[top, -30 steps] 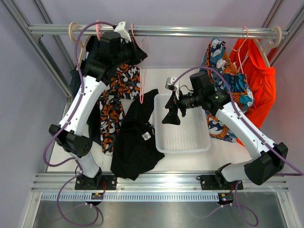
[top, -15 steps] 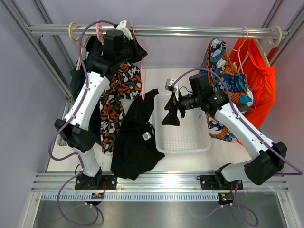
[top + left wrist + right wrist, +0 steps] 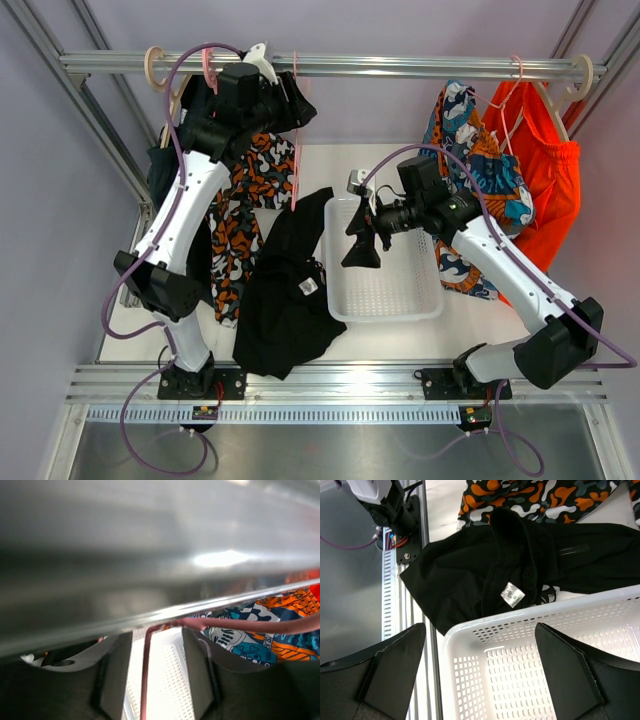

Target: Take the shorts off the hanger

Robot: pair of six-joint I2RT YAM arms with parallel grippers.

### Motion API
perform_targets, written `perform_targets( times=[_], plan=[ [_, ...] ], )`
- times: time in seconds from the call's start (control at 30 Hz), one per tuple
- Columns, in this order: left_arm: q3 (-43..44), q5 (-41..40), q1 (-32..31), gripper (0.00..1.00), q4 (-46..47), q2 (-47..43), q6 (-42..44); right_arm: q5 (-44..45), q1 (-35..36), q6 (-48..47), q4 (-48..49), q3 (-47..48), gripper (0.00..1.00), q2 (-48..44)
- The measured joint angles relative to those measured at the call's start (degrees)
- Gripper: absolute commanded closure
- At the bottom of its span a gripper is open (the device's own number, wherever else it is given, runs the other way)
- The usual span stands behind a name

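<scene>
Black shorts (image 3: 290, 290) lie crumpled on the table left of the basket; the right wrist view shows them (image 3: 470, 575) with a white label. Orange-black-white camouflage shorts (image 3: 245, 200) hang under the left arm, and dark navy shorts (image 3: 160, 165) hang further left. An empty pink wire hanger (image 3: 295, 140) dangles from the rail. My left gripper (image 3: 293, 105) is up at the rail, open, with the hanger wire (image 3: 145, 675) running loose between its fingers (image 3: 117, 675). My right gripper (image 3: 362, 240) hovers open over the basket's left end, holding nothing.
A white perforated basket (image 3: 400, 300) sits mid-table; its left end (image 3: 470, 640) is below the right gripper. A metal rail (image 3: 400, 66) spans the back. A blue-orange patterned garment (image 3: 480, 180) and an orange one (image 3: 545, 180) hang at the right on hangers.
The left arm has shifted slightly and its jaws have parted, freeing the pink hanger wire, which swung a little left. The right arm has barely moved.
</scene>
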Motion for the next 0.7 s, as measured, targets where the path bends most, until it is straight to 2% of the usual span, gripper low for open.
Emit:
perform_targets(
  times=[0.07, 0.13, 0.23, 0.4, 0.57, 0.67, 0.7],
  plan=[
    [-0.15, 0.09, 0.00, 0.37, -0.85, -0.55, 0.66, -0.68, 0.00, -1.33, -1.40, 0.46, 0.00, 0.37],
    [-1.36, 0.31, 0.00, 0.25, -1.55, -2.25, 1.66, -1.51, -0.02, -2.91, -3.19, 1.79, 0.01, 1.25],
    [-6.14, 0.61, 0.00, 0.17, -1.62, -7.74, 3.72, -1.79, 0.90, -5.20, -5.97, 4.61, 0.01, 3.23],
    [-19.43, 1.16, 0.02, 0.12, -1.46, -22.77, 8.74, 3.08, 10.60, -8.41, -8.31, 9.66, 0.01, 8.37],
    [-31.78, 1.29, 0.04, 0.09, -2.78, -39.43, 12.94, 14.93, 21.64, -6.43, -6.47, 10.47, 0.01, 14.64],
    [-38.38, 1.03, 0.04, 0.08, -4.26, -48.61, 13.97, 23.65, 25.90, -3.45, -3.13, 10.29, 0.00, 18.32],
    [-39.85, 0.92, 0.04, 0.07, -5.22, -50.99, 14.19, 29.11, 28.33, -1.07, 0.42, 9.38, 0.00, 20.00]
  ],
)
